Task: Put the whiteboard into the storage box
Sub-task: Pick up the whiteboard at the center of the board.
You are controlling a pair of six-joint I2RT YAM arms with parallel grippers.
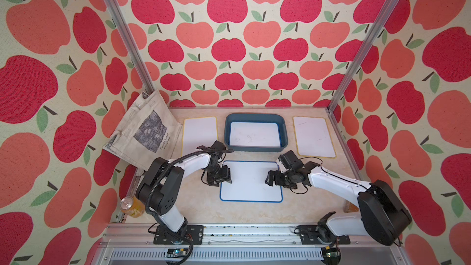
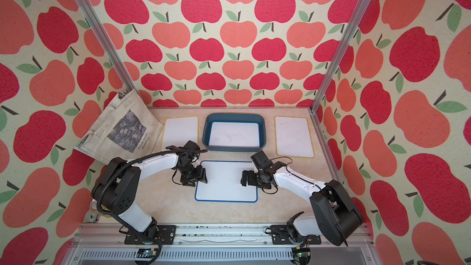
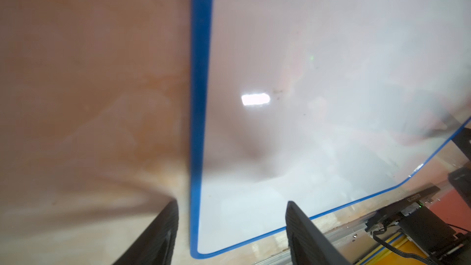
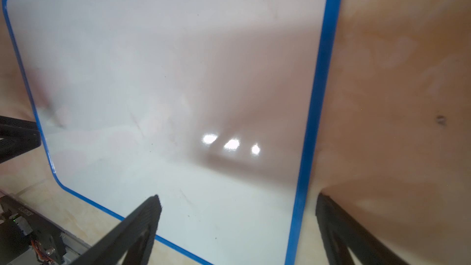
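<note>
Both top views, not the wrists: whiteboard point(image 1: 253, 134) inside storage box point(image 1: 254, 117).

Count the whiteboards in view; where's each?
4: boxed whiteboard in the storage box; left yellow-edged whiteboard and right yellow-edged whiteboard flanking it; blue-edged whiteboard on its near side. Others may hide beneath the boxed one.

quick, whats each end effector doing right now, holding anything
left end effector: open, jaws either side of one edge of the blue-framed whiteboard, holding nothing
right end effector: open, astride the opposite edge, holding nothing
</note>
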